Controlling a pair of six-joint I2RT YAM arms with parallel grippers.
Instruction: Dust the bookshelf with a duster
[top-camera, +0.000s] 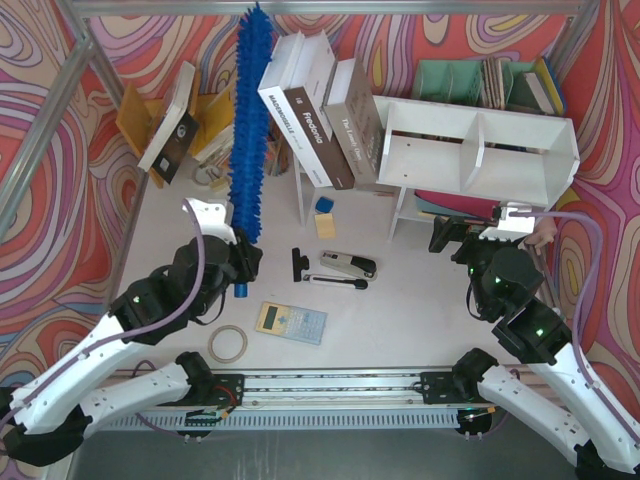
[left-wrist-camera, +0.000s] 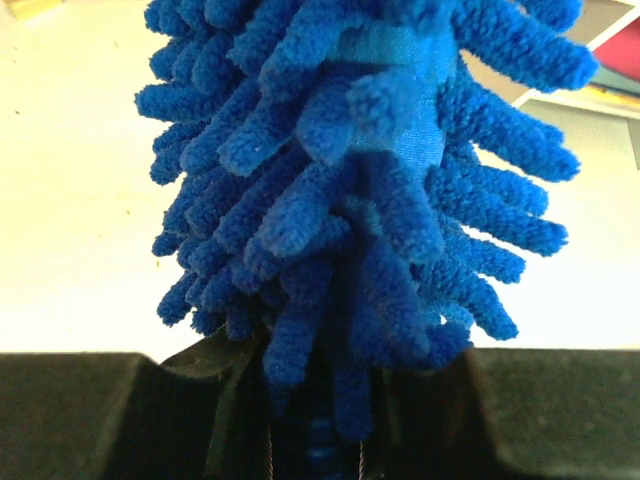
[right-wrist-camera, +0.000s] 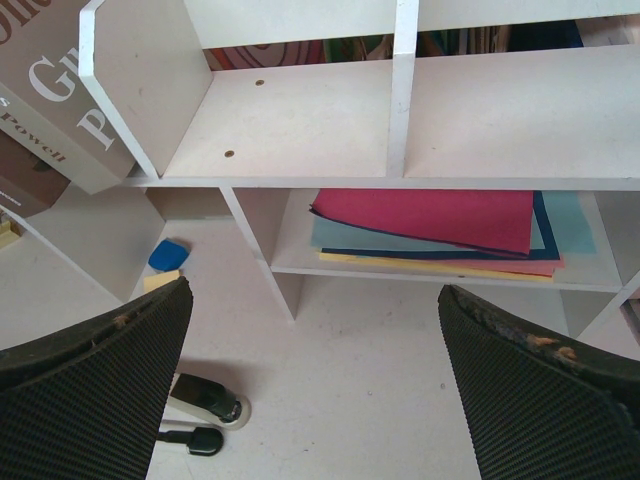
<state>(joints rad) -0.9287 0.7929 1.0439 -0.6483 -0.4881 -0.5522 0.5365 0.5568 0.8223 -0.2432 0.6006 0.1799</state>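
Duster (top-camera: 248, 120) upright, handle clamped in left claw (top-camera: 243, 262)

left arm (top-camera: 90, 365) and right arm (top-camera: 550, 410): white link shells, black joint housings, green LEDs; lilac cable (top-camera: 192, 270) looped along each; right gripper (right-wrist-camera: 315, 290) fingers (right-wrist-camera: 540, 390) black, mesh-textured, tips scuffed

Bright, even light fills the top view, with only soft shadows under the bookshelf (top-camera: 470, 150). Behind the duster (left-wrist-camera: 340, 200) the table (left-wrist-camera: 60, 220) glows washed-out (nearly white).
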